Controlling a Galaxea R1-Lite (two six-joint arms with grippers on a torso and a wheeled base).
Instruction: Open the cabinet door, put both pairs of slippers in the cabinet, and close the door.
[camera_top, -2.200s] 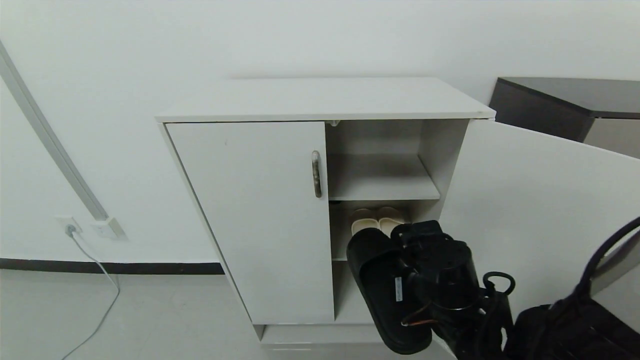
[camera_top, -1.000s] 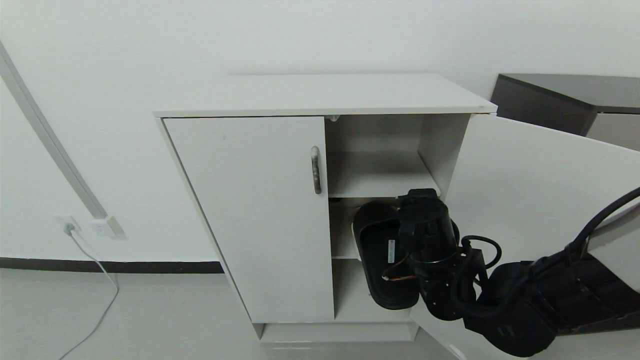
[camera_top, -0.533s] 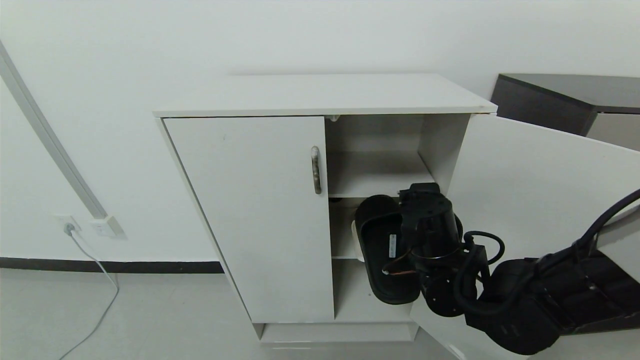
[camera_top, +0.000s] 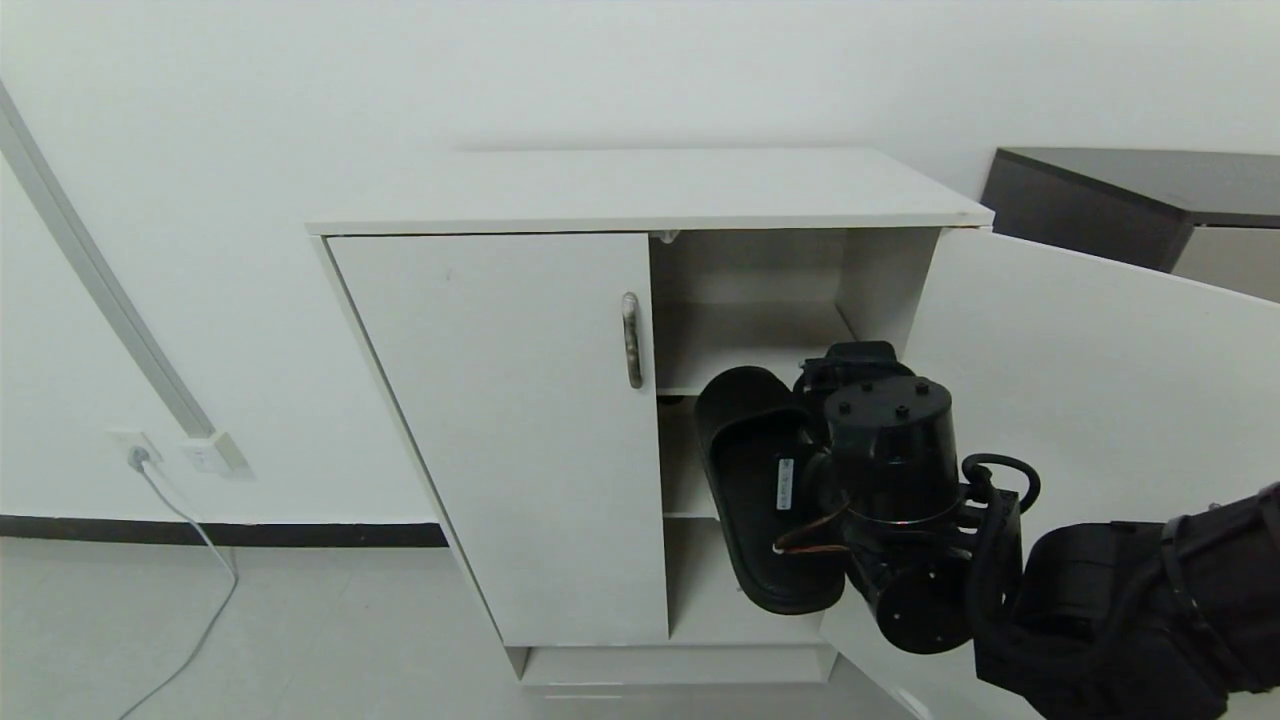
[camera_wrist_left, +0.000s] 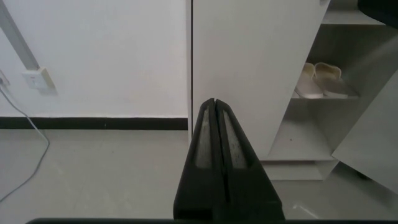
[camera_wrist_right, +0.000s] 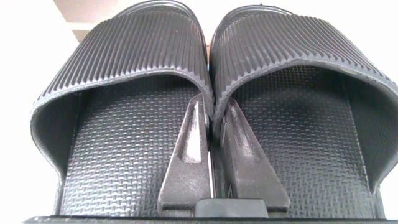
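Your right gripper (camera_wrist_right: 213, 109) has its jaws pinching the black slippers (camera_top: 750, 500) by their touching inner edges. It holds the pair steeply tilted, toes up, at the cabinet's (camera_top: 640, 190) open right half, in front of the middle shelf (camera_wrist_left: 324, 98). The cream slippers (camera_wrist_left: 321, 78) sit on that shelf. Your left gripper (camera_wrist_left: 215, 109) hangs low before the closed left door (camera_top: 500, 430), jaws pressed together, empty.
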